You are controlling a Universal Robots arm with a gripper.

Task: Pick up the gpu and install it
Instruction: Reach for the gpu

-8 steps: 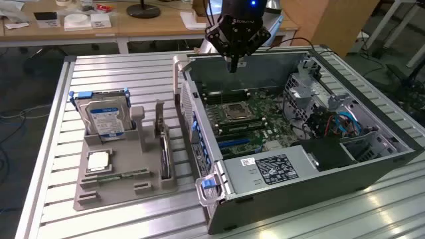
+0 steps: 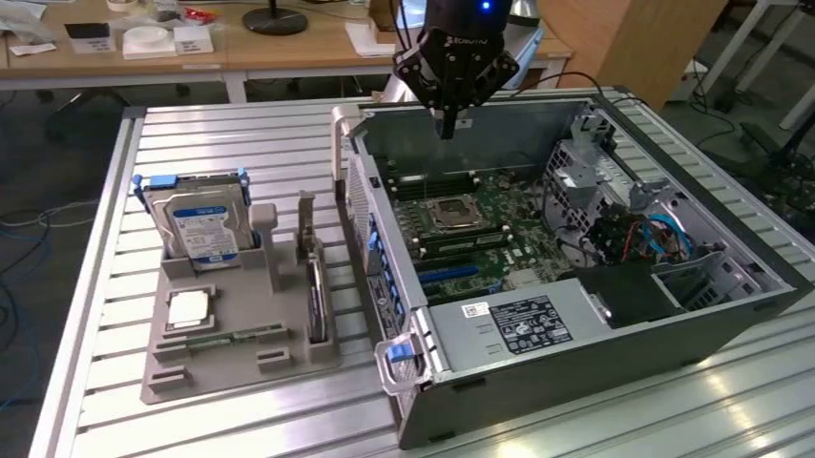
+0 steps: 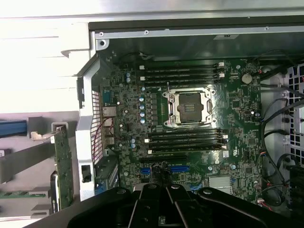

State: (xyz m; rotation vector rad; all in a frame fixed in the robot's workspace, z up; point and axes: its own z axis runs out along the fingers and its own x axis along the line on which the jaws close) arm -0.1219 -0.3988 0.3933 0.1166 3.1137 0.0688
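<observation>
The black end effector [image 2: 449, 129] hangs over the far end of the open dark-grey computer tower [image 2: 612, 355], its two fingers pressed together into one narrow tip and carrying nothing; in the wrist view the end effector [image 3: 166, 191] looks straight down onto the green motherboard [image 3: 237, 142] with its bare silver processor socket [image 3: 188, 107]. The gpu [image 2: 313, 286] — a thin, flat, dark card with a silver metal end bracket — is not yet picked: it stands on edge in a slot of the grey moulded holder tray [image 2: 223, 367] on the slatted aluminium bench [image 2: 229, 143], just beside the tower's outer wall, with the silver hard drive with a blue-and-white label [image 2: 200, 229] upright further toward the exterior view's left. The wrist view catches the gpu [image 3: 63, 166] outside the chassis wall. So the work stands at the approach to the pick, I judge. To do it well, the fingers must spread before descending, straddle the card's thin faces along its top edge away from the bracket, and sit square to it — a skewed pinch would likely lever the card against the slot. The tower wall close by leaves little side room, so a vertical entry seems safest.
</observation>
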